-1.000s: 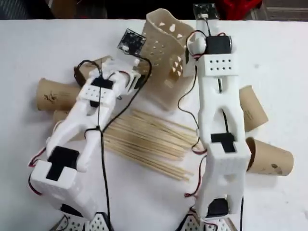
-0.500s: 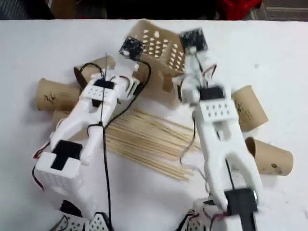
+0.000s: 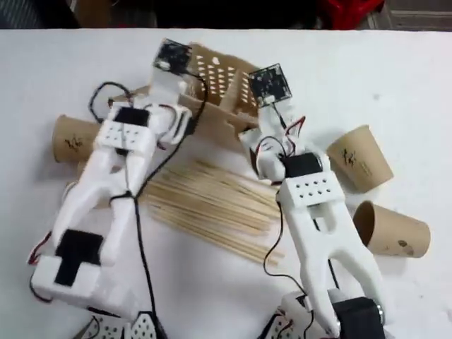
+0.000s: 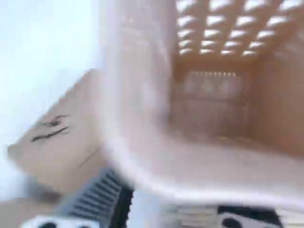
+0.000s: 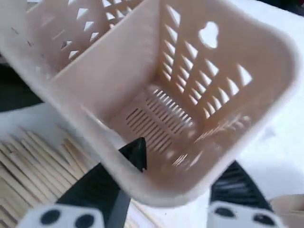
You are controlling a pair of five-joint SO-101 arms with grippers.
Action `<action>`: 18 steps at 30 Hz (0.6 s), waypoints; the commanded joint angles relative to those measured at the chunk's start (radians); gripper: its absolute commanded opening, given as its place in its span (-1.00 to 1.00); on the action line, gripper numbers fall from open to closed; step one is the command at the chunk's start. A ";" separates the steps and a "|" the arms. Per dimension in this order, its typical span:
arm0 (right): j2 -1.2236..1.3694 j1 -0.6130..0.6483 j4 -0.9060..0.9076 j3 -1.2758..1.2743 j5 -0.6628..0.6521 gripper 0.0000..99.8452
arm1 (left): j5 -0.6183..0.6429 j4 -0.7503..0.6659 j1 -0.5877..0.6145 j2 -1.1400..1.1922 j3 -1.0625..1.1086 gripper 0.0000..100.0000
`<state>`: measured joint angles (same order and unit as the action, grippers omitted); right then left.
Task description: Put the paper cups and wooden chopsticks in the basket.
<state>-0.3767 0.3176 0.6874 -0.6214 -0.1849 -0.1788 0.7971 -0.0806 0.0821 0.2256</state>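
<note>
A beige slotted basket [image 3: 215,74] stands upright at the back centre, with its mouth facing both wrist cameras [image 4: 213,109] [image 5: 190,90]. My right gripper [image 3: 244,126] [image 5: 185,166] is shut on its near rim, with one black finger inside and the other outside. My left gripper [image 3: 182,95] [image 4: 161,209] is right at the basket's left rim, beside a brown paper cup [image 3: 139,92] [image 4: 52,137]. Wooden chopsticks [image 3: 212,205] [image 5: 28,161] lie in a loose pile between the arms. Another cup [image 3: 70,138] lies on its side at the left. Two more cups [image 3: 360,166] [image 3: 392,227] lie at the right.
White table [image 3: 395,78] with bare room at the back right and back left. Black cables hang off both arms over the chopstick pile. The table's far edge runs just behind the basket.
The basket went from tipped over at the back centre to upright and shifted left. My right arm drew back and left with it. My left gripper moved a little to the left, at the basket's rim.
</note>
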 commanded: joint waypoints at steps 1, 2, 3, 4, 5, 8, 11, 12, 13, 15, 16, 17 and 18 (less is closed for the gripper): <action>-0.042 -0.005 0.059 0.057 -0.014 -0.39 | 0.014 0.169 0.051 -0.173 -0.138 -0.47; -0.047 -0.010 0.065 0.064 -0.014 -0.37 | 0.012 0.213 0.061 -0.196 -0.180 -0.47; -0.050 -0.012 0.067 0.069 -0.014 -0.37 | 0.011 0.256 0.070 -0.213 -0.227 -0.47; -0.051 -0.013 0.064 0.072 -0.015 -0.37 | 0.011 0.296 0.077 -0.225 -0.281 -0.47; -0.051 -0.013 0.062 0.075 -0.015 -0.37 | 0.009 0.333 0.084 -0.234 -0.339 -0.47; -0.051 -0.012 0.061 0.075 -0.031 -0.37 | 0.009 0.384 0.087 -0.229 -0.500 -0.47; -0.048 -0.012 0.058 0.074 -0.035 -0.37 | 0.015 0.365 0.053 -0.159 -0.582 -0.47; -0.048 -0.012 0.058 0.074 -0.035 -0.37 | 0.015 0.354 0.042 -0.122 -0.611 -0.47; -0.048 -0.012 0.058 0.072 -0.035 -0.37 | 0.015 0.344 0.035 -0.077 -0.640 -0.47; -0.048 -0.012 0.058 0.072 -0.035 -0.37 | 0.020 0.330 0.028 0.012 -0.718 -0.47; -0.048 -0.012 0.058 0.072 -0.035 -0.37 | 0.037 0.330 0.033 0.062 -0.769 -0.47; -0.048 -0.012 0.058 0.072 -0.035 -0.37 | 0.051 0.336 0.035 0.113 -0.819 -0.47; -0.048 -0.013 0.058 0.071 -0.035 -0.37 | 0.058 0.339 0.036 0.166 -0.867 -0.47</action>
<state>-0.3936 0.3176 0.7426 -0.5907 -0.2079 -0.1634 1.1546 -0.0391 0.0974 -0.4434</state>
